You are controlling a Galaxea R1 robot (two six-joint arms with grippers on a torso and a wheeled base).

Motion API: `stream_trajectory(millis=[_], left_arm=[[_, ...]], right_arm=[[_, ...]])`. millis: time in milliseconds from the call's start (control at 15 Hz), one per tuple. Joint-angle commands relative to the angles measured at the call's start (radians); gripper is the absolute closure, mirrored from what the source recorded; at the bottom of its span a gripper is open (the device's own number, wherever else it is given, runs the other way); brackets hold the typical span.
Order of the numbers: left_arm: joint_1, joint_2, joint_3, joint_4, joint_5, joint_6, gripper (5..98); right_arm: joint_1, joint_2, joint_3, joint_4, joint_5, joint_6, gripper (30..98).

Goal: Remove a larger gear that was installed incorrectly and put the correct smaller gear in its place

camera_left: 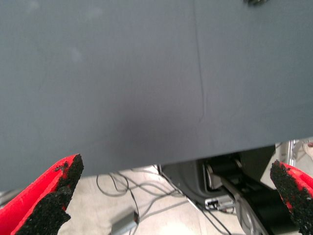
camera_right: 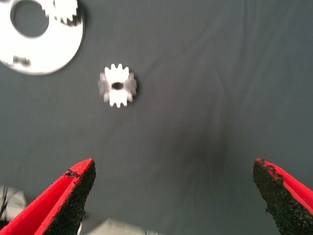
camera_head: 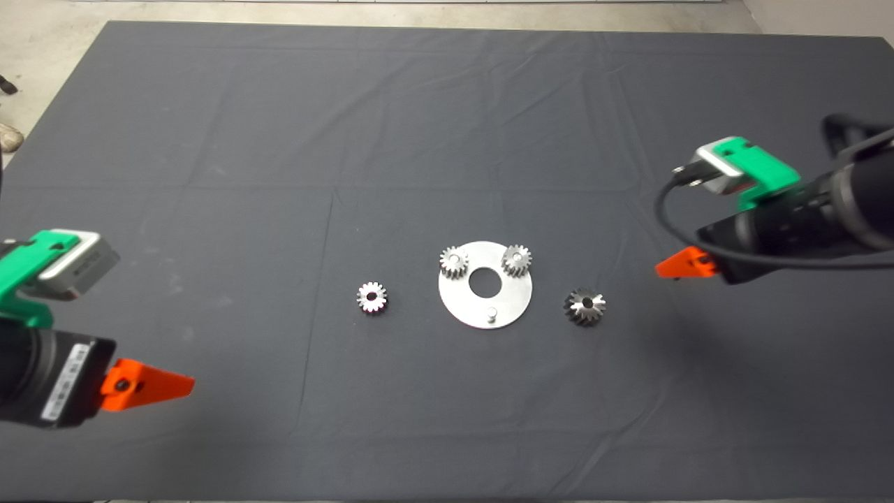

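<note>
**While both grippers hang wide and empty, the free post waits for the right gear**

With its two red, black-padded fingers spread wide and holding nothing, the right gripper (camera_right: 173,196) hangs over the dark grey mat (camera_head: 279,175), well to the right of the parts, and its wrist camera looks straight at the larger gear (camera_right: 118,86), a darker steel bevelled gear with slanted teeth; that gear lies loose on the cloth just beside the plate, which reads as the wrong part already lifted off and set aside; the left gripper (camera_left: 171,200) is equally wide and empty at the mat's near left edge, seemingly parked, with floor cables showing beyond the cloth.

The round bright metal plate (camera_head: 510,304) with a large centre hole serves as the holder; two small bright spur gears (camera_head: 454,261) sit on its far posts, while its near post (camera_head: 492,314) stands bare.

The smaller gear (camera_head: 371,297), a bright silver flat spur gear, lies on the mat left of the plate, apart from it, nearer the left arm's side and likely its pick.
</note>
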Motion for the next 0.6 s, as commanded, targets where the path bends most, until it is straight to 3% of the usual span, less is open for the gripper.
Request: stream_trajectory(millis=[0, 67, 200, 333, 400, 533], left_arm=[[0.096, 0.117, -0.057, 0.139, -0.007, -0.007, 5.4], [0.1, 0.128, -0.067, 0.183, -0.007, -0.037, 5.4], [0.115, 0.151, -0.1, 0.217, -0.008, -0.052, 5.4], [0.179, 0.237, -0.147, 0.27, -0.005, -0.053, 5.4], [0.194, 0.283, -0.166, 0.292, -0.001, -0.059, 5.4], [0.226, 0.315, -0.211, 0.303, -0.007, -0.081, 5.4]], right_arm=[[0.177, -0.058, 0.045, 0.211, -0.039, -0.01, 42.8], [0.177, -0.068, 0.046, 0.211, -0.039, -0.01, 41.6], [0.177, -0.076, 0.049, 0.214, -0.041, -0.01, 41.6], [0.177, -0.088, 0.046, 0.214, -0.041, -0.012, 41.6], [0.177, -0.085, 0.049, 0.214, -0.041, -0.016, 41.4], [0.177, -0.093, 0.054, 0.216, -0.041, -0.016, 37.0]])
